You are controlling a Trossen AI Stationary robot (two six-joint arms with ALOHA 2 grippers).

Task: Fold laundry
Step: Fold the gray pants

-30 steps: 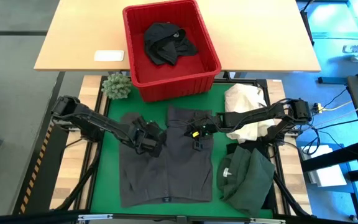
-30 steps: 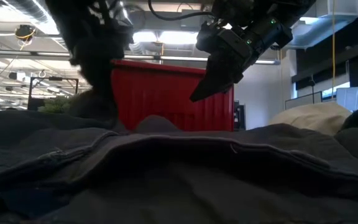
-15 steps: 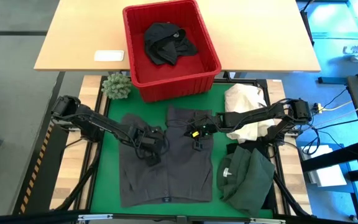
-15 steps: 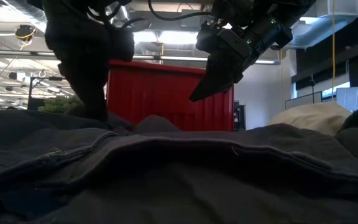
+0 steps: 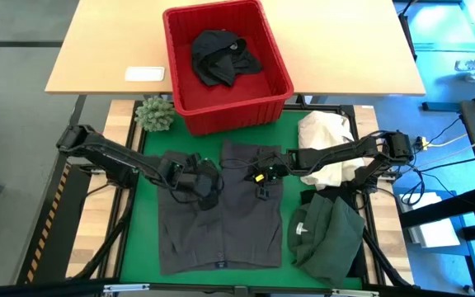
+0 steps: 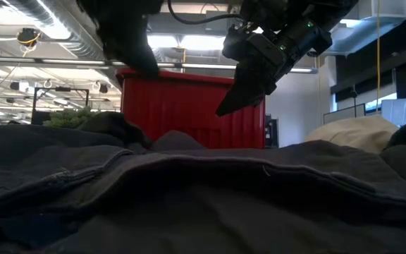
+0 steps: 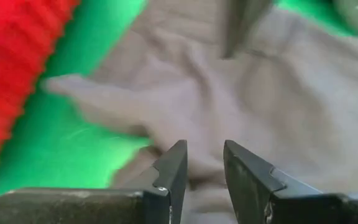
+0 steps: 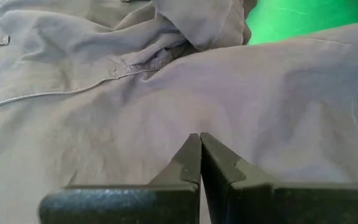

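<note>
1. The dark grey garment lies spread flat on the green mat, its near edge by the front of the table
2. The left gripper hangs over the garment's left half, fingers a little apart, holding nothing
3. The right gripper is above the middle, fingers pressed together, empty
4. Bare mat shows left of the garment; the red basket is behind, a dark green garment at right

Workshop hall: exposed ceiling ducts, strip lights.
</note>
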